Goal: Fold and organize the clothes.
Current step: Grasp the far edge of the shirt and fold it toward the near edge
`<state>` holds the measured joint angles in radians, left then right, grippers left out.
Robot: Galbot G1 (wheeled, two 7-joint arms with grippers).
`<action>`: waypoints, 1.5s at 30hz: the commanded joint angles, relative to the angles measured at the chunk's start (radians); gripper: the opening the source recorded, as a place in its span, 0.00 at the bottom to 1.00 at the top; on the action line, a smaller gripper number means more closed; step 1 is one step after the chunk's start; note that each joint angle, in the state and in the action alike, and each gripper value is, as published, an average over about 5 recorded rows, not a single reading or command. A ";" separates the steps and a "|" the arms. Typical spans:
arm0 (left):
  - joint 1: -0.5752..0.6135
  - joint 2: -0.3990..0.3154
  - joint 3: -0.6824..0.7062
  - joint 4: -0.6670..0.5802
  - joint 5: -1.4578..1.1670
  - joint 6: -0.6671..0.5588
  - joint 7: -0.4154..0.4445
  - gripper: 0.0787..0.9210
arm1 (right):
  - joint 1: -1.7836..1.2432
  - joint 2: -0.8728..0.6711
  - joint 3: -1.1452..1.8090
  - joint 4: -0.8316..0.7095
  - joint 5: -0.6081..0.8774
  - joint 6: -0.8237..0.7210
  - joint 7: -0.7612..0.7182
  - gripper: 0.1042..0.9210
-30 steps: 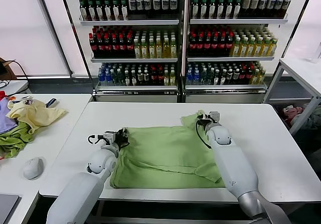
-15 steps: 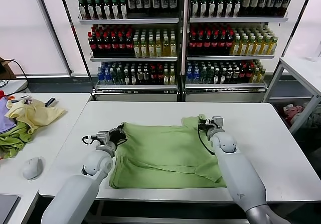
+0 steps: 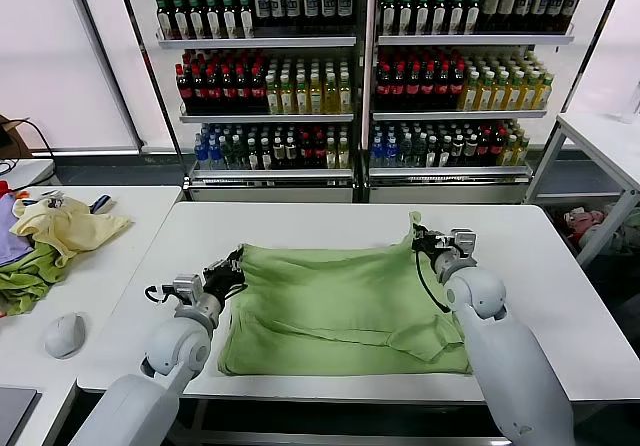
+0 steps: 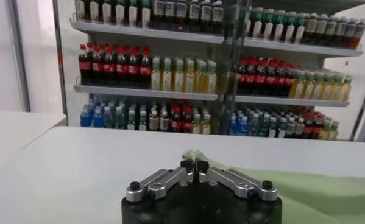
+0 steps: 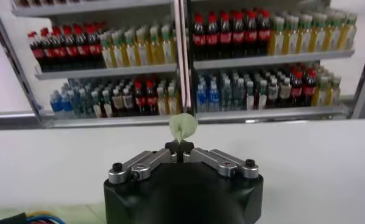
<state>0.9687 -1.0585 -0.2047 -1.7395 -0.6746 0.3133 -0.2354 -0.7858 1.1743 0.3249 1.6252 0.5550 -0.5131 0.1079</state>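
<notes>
The light green shirt (image 3: 340,301) lies spread on the white table (image 3: 300,221), partly folded, with no collar, buttons or graphic showing. My left gripper (image 3: 233,268) is shut on its far left corner; the pinched cloth shows in the left wrist view (image 4: 197,157) just past the fingertips. My right gripper (image 3: 422,241) is shut on the far right corner and holds it raised high; a small green tip (image 5: 183,126) sticks up between its closed jaws in the right wrist view.
A pale yellow garment (image 3: 65,224) and a darker green cloth (image 3: 25,278) lie on the side table at left, with a grey mouse (image 3: 64,334) near its front. Shelves of bottles (image 3: 360,76) stand behind. Another table edge (image 3: 600,136) is at right.
Both grippers have moved mainly up with the shirt's corners. The shirt's far edge is pulled wider and straighter.
</notes>
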 commanded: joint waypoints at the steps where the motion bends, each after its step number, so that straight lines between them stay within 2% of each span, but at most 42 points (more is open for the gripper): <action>1: 0.180 0.030 -0.040 -0.179 -0.007 0.000 0.008 0.01 | -0.280 -0.070 0.110 0.313 0.005 0.006 0.000 0.02; 12: 0.266 0.063 -0.049 -0.201 0.062 0.017 0.028 0.01 | -0.507 -0.050 0.227 0.421 -0.065 0.020 0.000 0.02; 25: 0.292 0.054 -0.035 -0.168 0.203 0.059 0.028 0.01 | -0.549 -0.016 0.195 0.389 -0.143 -0.011 0.007 0.02; 28: 0.308 0.042 -0.036 -0.181 0.224 0.056 0.010 0.06 | -0.557 -0.017 0.182 0.393 -0.151 -0.007 0.002 0.09; 31: 0.340 0.018 -0.041 -0.217 0.237 0.045 -0.027 0.15 | -0.570 -0.017 0.183 0.408 -0.155 0.000 -0.001 0.19; 39: 0.366 -0.086 -0.044 -0.238 0.303 0.043 -0.149 0.42 | -0.599 -0.016 0.191 0.439 -0.185 0.023 -0.009 0.48; 45: 0.373 -0.161 -0.033 -0.224 0.296 0.100 -0.187 0.63 | -0.611 -0.018 0.179 0.443 -0.186 0.026 -0.007 0.69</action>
<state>1.3143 -1.1079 -0.2435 -1.9571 -0.4222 0.3638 -0.3318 -1.3694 1.1554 0.5109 2.0520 0.3866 -0.4911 0.1014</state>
